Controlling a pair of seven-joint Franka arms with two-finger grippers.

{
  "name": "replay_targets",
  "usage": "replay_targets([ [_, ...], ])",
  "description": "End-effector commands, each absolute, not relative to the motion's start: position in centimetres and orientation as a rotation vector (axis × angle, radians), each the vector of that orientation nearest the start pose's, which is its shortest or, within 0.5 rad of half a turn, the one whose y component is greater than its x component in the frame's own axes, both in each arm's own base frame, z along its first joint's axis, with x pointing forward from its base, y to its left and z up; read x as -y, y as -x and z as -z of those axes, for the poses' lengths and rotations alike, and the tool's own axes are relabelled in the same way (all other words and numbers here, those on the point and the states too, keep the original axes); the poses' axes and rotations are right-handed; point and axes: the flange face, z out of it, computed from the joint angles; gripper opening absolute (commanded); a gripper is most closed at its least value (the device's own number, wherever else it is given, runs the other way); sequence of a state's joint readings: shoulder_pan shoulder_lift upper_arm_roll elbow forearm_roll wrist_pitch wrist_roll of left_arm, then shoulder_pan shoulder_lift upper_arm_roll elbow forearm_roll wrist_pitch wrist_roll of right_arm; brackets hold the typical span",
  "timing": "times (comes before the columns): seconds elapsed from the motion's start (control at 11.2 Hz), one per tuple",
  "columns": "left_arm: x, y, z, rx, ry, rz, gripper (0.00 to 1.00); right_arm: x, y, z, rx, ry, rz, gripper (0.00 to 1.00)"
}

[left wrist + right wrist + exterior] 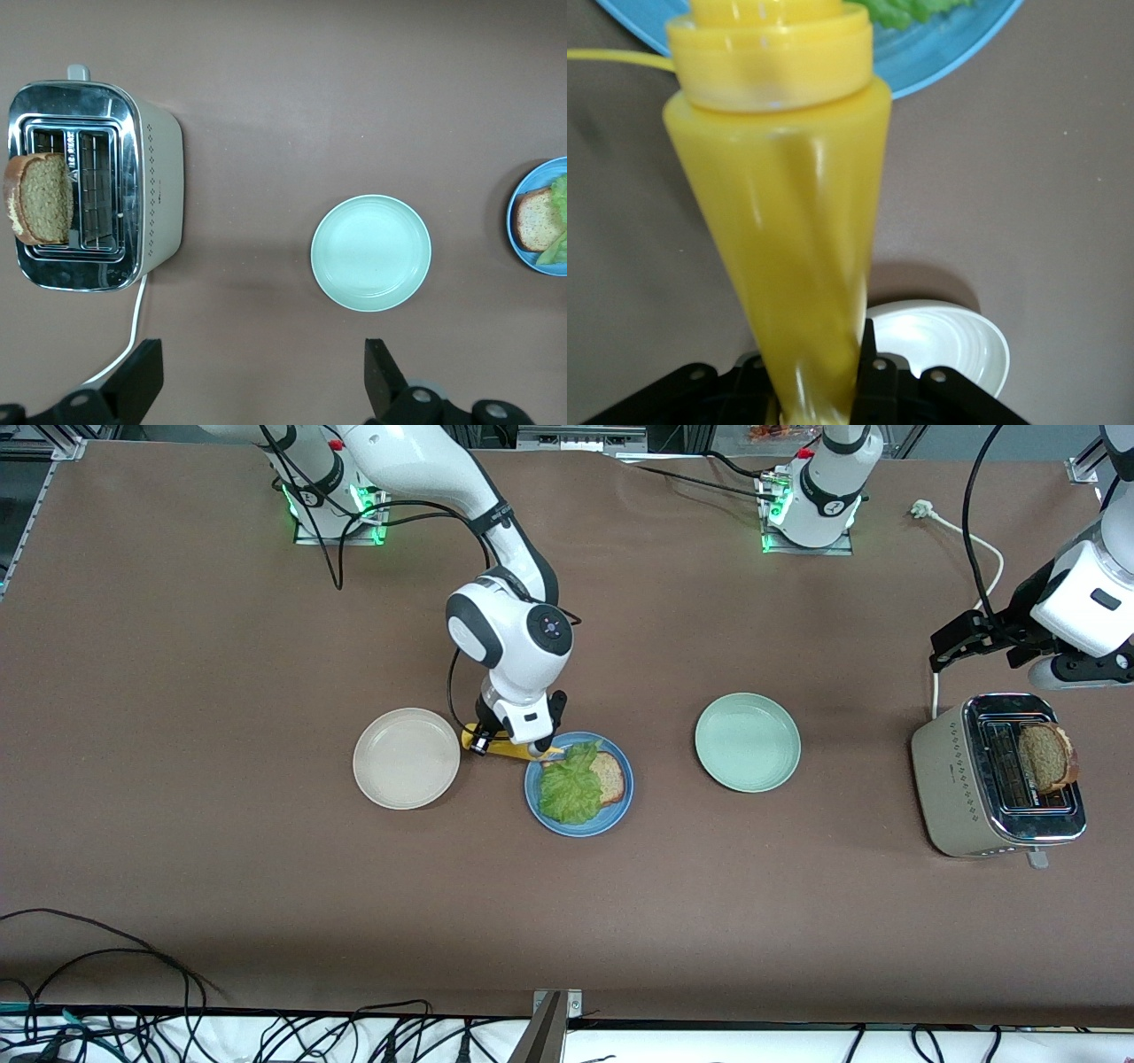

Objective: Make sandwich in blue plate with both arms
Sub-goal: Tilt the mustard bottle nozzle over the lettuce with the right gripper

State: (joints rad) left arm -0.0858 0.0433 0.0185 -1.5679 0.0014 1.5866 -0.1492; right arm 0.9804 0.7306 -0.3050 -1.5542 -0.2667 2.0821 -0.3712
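The blue plate (578,829) lies mid-table with a ruffled green lettuce leaf (570,784) covering most of a brown bread slice (612,777). My right gripper (485,739) is shut on a yellow squeeze bottle (507,747), tilted with its nozzle end over the plate's rim beside the lettuce. In the right wrist view the bottle (788,204) fills the space between the fingers of the right gripper (811,376), with the blue plate (939,53) at the top edge. A second bread slice (1046,757) stands in the toaster (992,797). My left gripper (950,646) hangs open and empty above the table near the toaster.
A beige plate (407,758) lies beside the blue plate toward the right arm's end, close under the bottle. A pale green plate (747,742) sits between the blue plate and the toaster. A white power cable (974,536) runs from the toaster toward the left arm's base.
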Motion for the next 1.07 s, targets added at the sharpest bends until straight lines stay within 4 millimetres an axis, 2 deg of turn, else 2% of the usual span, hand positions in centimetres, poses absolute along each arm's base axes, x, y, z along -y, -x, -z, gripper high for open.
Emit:
replay_targets([
  [0.0,3.7,-56.4,-60.7,0.112,3.150,-0.023,1.00,-44.9,-52.0,-21.2,2.204,2.998,-0.128,0.00],
  [0.36,3.6,-56.3,-60.8,0.114,3.150,-0.021,1.00,-44.4,-52.4,-20.5,2.231,2.998,-0.089,0.00],
  [0.63,3.6,-56.3,-60.8,0.112,3.150,-0.021,1.00,-42.3,-52.5,-18.7,2.314,2.952,-0.053,0.00],
  [0.81,3.6,-56.4,-60.7,0.112,3.150,-0.023,1.00,-41.5,-53.3,-18.7,2.327,2.949,-0.039,0.00],
  [0.99,3.6,-56.4,-60.7,0.112,3.150,-0.023,1.00,-40.4,-54.5,-20.4,2.259,2.977,-0.013,0.00],
])
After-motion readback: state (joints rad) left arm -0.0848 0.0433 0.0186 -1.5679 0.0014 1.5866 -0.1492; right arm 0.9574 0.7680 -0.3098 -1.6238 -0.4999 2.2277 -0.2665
